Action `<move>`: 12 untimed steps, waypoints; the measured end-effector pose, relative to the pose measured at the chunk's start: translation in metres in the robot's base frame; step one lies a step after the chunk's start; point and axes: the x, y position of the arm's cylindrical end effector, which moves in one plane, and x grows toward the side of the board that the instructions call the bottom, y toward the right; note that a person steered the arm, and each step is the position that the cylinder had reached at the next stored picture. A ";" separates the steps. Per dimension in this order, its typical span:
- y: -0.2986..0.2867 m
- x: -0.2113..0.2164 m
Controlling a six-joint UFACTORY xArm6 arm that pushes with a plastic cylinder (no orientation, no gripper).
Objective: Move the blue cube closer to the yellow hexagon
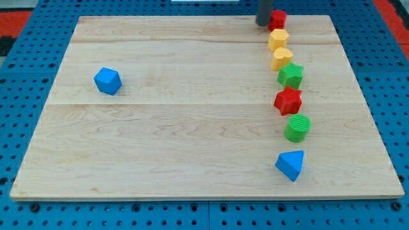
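The blue cube (107, 80) lies alone at the view's left on the wooden board (192, 128). The yellow hexagon (278, 39) sits far to the right near the view's top, in a column of blocks. My tip (262, 23) is at the view's top, just left of a red block (277, 18) and just above-left of the yellow hexagon, far from the blue cube.
Below the hexagon in the column are a second yellow block (282, 58), a green star (291, 75), a red star (288, 100), a green cylinder (297, 128) and a blue triangular block (291, 164). A blue pegboard (25, 76) surrounds the board.
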 end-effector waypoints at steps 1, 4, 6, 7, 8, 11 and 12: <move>-0.032 0.037; -0.163 0.179; -0.258 0.223; -0.303 0.210; -0.315 0.183; -0.314 0.151; -0.322 0.190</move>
